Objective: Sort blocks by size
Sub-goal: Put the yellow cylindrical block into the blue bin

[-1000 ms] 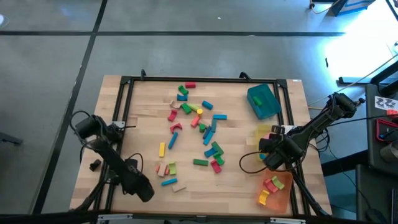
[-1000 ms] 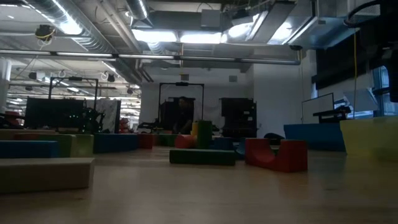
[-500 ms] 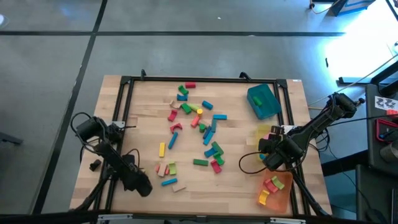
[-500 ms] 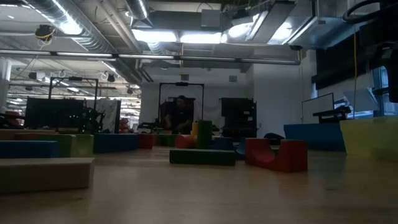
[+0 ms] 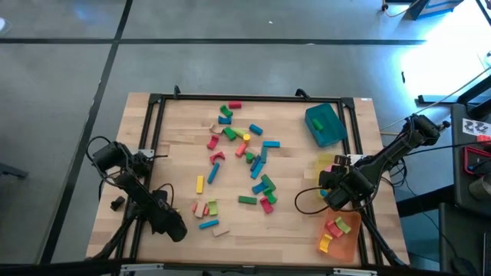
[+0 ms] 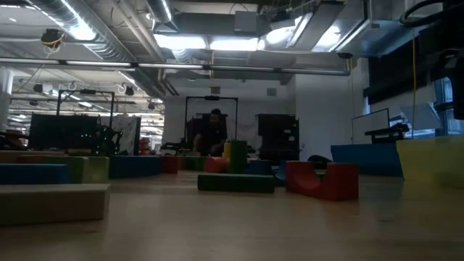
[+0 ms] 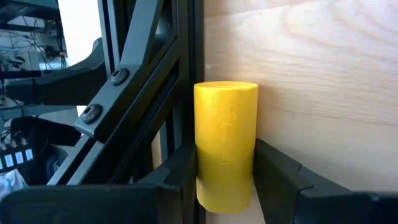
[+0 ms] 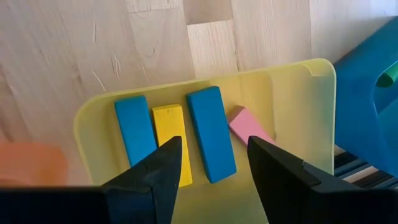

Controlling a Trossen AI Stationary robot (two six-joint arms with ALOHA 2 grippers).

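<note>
A yellow cylinder block (image 7: 226, 134) lies at the table's left edge beside the black frame rail (image 7: 146, 93). My left gripper (image 7: 227, 167) is shut on it and hides it in the high view (image 5: 173, 228). Many other coloured blocks (image 5: 239, 165) lie scattered over the middle of the table. My right gripper (image 8: 214, 152) hangs open above the yellow tray (image 8: 292, 106), which holds two blue blocks, a yellow block (image 8: 169, 121) and a pink one. Neither gripper shows in the low view. My left gripper pinches the yellow cylinder by its curved sides (image 7: 205, 177), at the end nearer the wrist, one finger on each side. The fingers slant down from above and lie along the cylinder. Its far end (image 7: 226, 90) sticks out past the fingertips, close to the frame rail.
A teal tray (image 5: 324, 124) stands at the far right, and an orange tray (image 5: 343, 234) with several blocks at the near right. A small dark lump (image 5: 116, 203) lies outside the frame on the left. In the low view a red arch block (image 6: 322, 180) and a green bar (image 6: 235, 182) stand in front, and a person moves far behind the table.
My left gripper has come down and shifted slightly toward the table's far left, then held still. My right arm has not moved.
</note>
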